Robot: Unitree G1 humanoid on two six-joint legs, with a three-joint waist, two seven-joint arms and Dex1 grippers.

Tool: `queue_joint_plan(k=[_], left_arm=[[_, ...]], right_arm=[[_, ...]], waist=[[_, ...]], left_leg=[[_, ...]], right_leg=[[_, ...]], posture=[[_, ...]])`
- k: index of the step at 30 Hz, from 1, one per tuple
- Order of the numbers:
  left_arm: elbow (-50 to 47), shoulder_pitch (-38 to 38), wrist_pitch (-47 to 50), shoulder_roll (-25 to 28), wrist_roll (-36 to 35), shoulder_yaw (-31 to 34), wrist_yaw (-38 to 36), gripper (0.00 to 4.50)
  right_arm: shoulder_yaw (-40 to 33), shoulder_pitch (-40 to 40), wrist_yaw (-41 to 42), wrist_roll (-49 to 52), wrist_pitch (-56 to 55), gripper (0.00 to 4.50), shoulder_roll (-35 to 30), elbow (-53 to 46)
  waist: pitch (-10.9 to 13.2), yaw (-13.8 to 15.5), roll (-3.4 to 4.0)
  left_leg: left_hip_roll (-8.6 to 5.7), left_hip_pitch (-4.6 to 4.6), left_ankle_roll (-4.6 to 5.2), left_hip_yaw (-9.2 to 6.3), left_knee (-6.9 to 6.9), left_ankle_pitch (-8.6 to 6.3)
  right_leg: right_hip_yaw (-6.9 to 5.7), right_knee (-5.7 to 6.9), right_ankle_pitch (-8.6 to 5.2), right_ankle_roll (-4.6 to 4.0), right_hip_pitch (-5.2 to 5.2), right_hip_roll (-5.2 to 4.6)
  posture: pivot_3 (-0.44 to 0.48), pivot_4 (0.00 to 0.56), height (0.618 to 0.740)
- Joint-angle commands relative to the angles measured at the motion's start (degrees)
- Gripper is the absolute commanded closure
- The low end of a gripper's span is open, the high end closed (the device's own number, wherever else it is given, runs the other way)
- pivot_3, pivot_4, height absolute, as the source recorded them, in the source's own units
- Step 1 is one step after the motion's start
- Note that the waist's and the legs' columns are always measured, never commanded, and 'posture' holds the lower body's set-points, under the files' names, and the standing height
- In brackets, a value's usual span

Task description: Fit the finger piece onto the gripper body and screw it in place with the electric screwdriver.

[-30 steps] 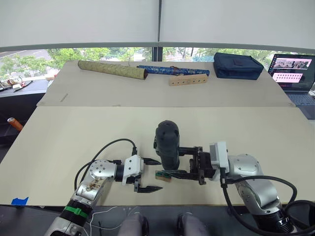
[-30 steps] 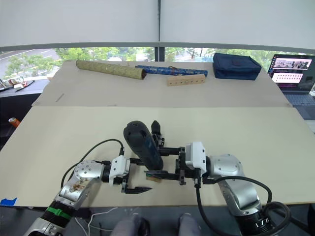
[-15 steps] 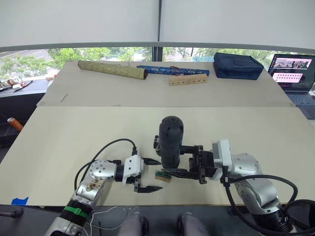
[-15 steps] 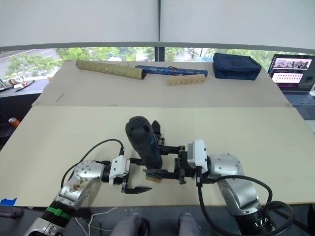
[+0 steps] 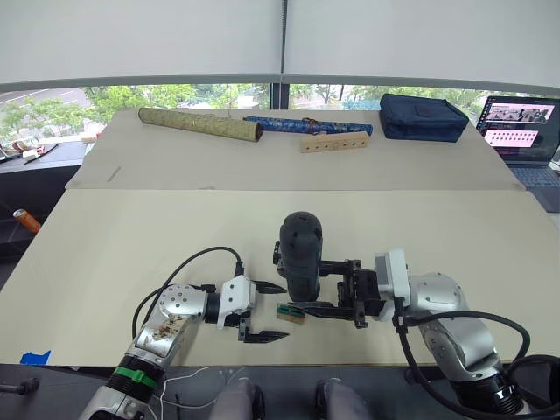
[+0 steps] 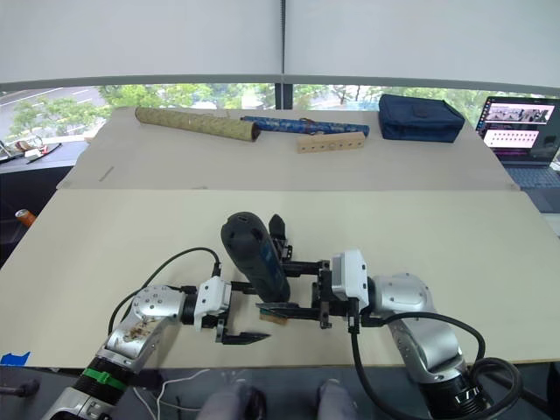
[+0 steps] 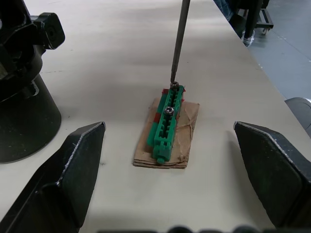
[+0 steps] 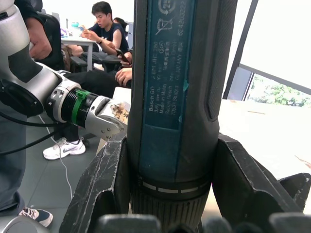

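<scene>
Compared with half a second before, the electric screwdriver point(image 5: 300, 254) has leaned back a little toward the robot's left. In the head view the right gripper point(image 5: 327, 287) clamps it upright near the table's point(image 5: 105, 254) front edge, and the left gripper point(image 5: 273, 311) has its fingers spread wide, holding nothing.

In the left wrist view the bit touches a screw on the small green block point(image 7: 167, 124); the gripper body point(image 7: 22, 92) stands just beside it.

In the right wrist view both fingers press the screwdriver's barrel.
</scene>
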Motion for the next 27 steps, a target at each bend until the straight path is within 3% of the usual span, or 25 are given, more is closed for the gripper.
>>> queue_joint_plan(k=[1, 27], left_arm=[[2.18, 1.35, 1.14, -0.02, 1.27, -1.72, 0.36, 0.0], [1.36, 1.83, 1.37, 0.13, 1.27, -1.82, 0.52, 0.0]], right_arm=[[-0.16, -0.79, 0.12, 0.89, -0.49, 2.57, -0.25, -2.23], [-1.52, -1.59, -0.93, 1.43, -1.26, 2.57, -1.92, -2.52]], waist=[[0.0, 0.0, 0.0], [0.0, -0.01, 0.0]], left_leg=[[0.0, 0.0, 0.0, 0.0, 0.0, 0.0], [0.0, 0.0, 0.02, 0.0, 0.0, -0.01]], right_leg=[[0.0, 0.0, 0.0, 0.0, 0.0, 0.0], [0.0, 0.0, 0.0, 0.0, 0.0, 0.0]], posture=[[0.0, 0.15, 0.74], [0.0, 0.15, 0.74]])
